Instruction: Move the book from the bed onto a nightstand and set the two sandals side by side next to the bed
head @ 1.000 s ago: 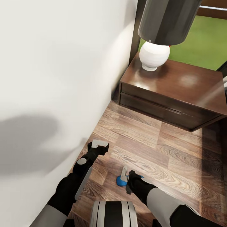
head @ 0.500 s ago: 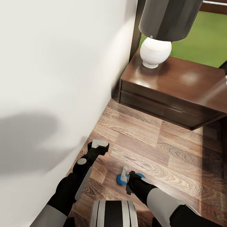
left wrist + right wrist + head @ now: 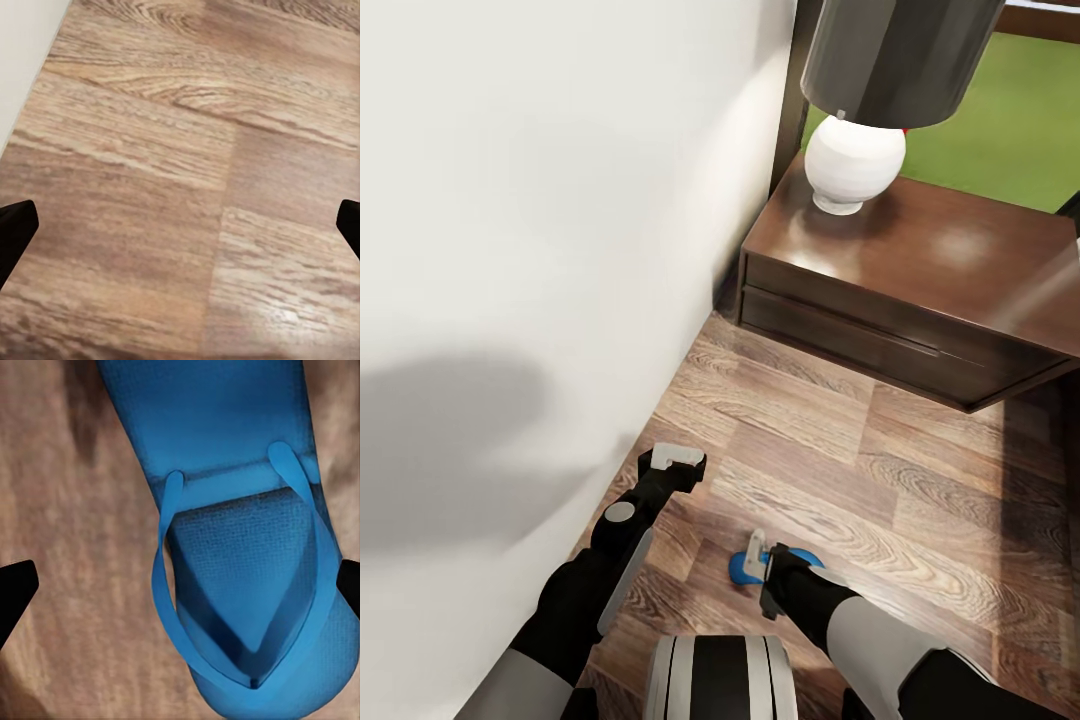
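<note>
- Head view: the right pincer hangs low over the wooden floor, directly above a blue sandal, of which just a rounded end and a sliver show past the wrist. The left pincer sits further forward, near the white wall, with bare floor under it, so the right arm is clearly the nearer one. The nightstand with its lamp stands well ahead, its top otherwise bare.
- Left wrist view: the floor boards fill the frame, with the two dark fingertips at opposite edges, so this pincer is spread wide and carries nothing.
- Right wrist view: the sandal lies flat, straps up, its long axis running across the line between the fingertips, which stand wide apart on either side. The sole is bright blue and textured, the Y-strap intact. I judge a straight descent and squeeze across its width would grip it.
</note>
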Motion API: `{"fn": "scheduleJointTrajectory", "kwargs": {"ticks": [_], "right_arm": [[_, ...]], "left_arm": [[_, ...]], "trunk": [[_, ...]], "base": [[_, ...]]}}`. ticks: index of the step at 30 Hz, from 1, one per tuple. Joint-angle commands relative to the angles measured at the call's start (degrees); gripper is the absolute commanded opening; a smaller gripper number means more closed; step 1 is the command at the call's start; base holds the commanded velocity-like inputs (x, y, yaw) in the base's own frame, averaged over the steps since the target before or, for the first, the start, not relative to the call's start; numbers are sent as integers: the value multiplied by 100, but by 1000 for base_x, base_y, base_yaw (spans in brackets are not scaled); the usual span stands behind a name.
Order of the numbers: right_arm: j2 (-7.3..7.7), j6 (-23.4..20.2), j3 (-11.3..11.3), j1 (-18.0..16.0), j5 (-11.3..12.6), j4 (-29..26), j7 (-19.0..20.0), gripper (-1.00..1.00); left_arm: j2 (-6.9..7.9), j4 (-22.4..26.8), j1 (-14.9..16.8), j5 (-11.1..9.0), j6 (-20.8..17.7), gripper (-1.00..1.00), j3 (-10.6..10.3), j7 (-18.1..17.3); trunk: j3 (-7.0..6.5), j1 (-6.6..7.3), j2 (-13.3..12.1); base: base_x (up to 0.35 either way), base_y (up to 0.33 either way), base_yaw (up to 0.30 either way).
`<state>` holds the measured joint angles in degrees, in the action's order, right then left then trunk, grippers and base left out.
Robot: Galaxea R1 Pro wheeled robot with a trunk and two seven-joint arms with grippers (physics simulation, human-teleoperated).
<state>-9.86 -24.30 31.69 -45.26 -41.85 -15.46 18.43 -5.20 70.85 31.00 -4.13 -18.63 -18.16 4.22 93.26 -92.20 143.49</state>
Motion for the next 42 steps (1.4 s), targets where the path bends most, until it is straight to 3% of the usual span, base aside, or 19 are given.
{"fn": "scheduleJointTrajectory", "kwargs": {"ticks": [1, 42], "right_arm": [[6, -14, 6, 0, -60, -3, 46, 100], [210, 39, 4, 0, -63, 52, 46, 100]], "left_arm": [[2, 8, 2, -44, -28, 100, -12, 44], [2, -1, 1, -35, -17, 100, -28, 51]], "trunk": [[3, 1, 1], [3, 1, 1]], "base": [[0, 0, 0], [0, 0, 0]]}}
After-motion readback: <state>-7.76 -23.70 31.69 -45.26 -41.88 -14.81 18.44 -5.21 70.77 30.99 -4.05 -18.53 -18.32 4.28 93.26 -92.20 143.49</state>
